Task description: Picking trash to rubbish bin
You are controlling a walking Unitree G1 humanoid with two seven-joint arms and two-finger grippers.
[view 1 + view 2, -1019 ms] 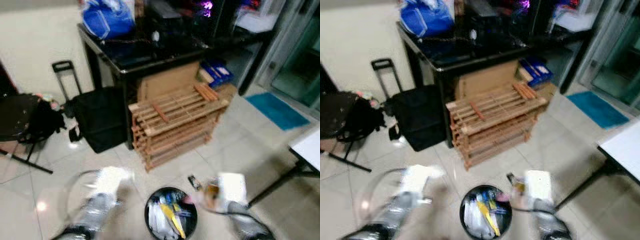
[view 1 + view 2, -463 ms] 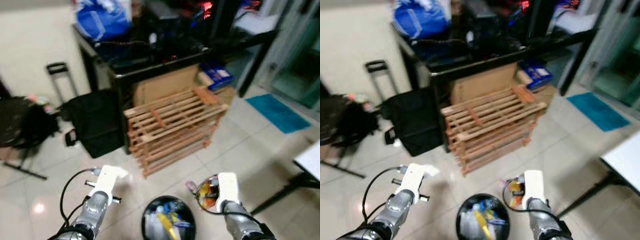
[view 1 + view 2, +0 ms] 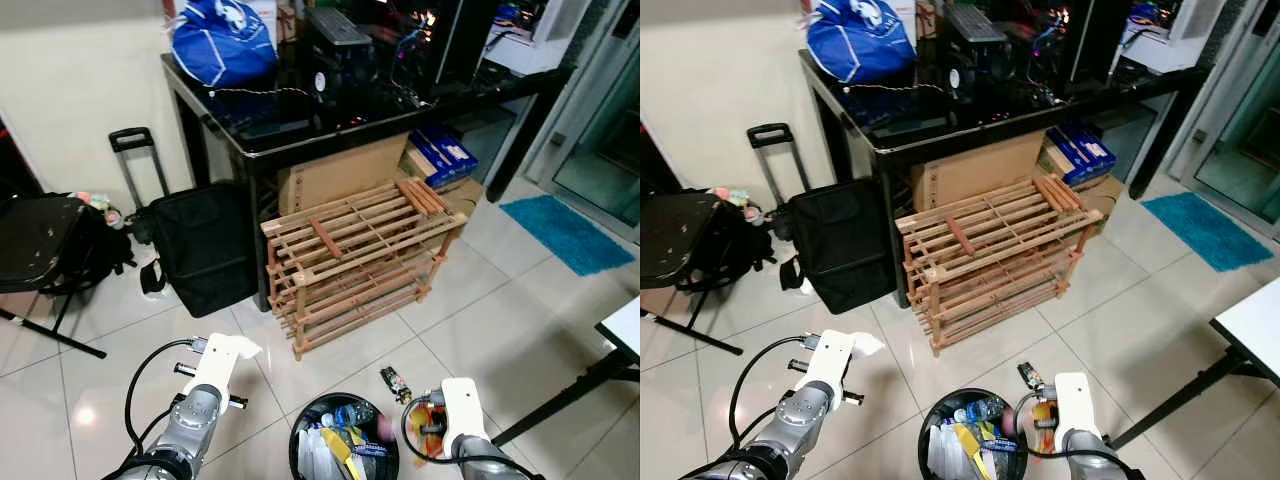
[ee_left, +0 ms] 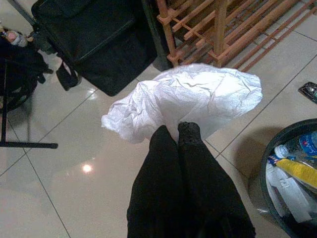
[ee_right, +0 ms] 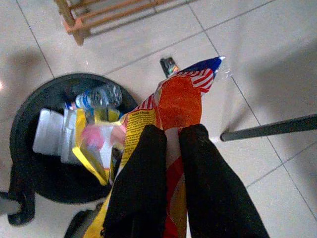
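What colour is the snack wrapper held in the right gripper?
Mostly orange, with yellow and a red-white-blue striped edge: the snack wrapper, in the right gripper, shows best in the right wrist view.

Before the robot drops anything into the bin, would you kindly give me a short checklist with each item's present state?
1. Left gripper shut on the white plastic bag: ok.
2. Right gripper shut on the orange snack wrapper: ok.
3. Rubbish bin open, with room on top: ok.
4. Wrapper over the bin mouth: not ok, it is beside the rim.
5. White bag over the bin: not ok, it hangs over floor tiles.
6. Small wrapper on the floor collected: not ok.
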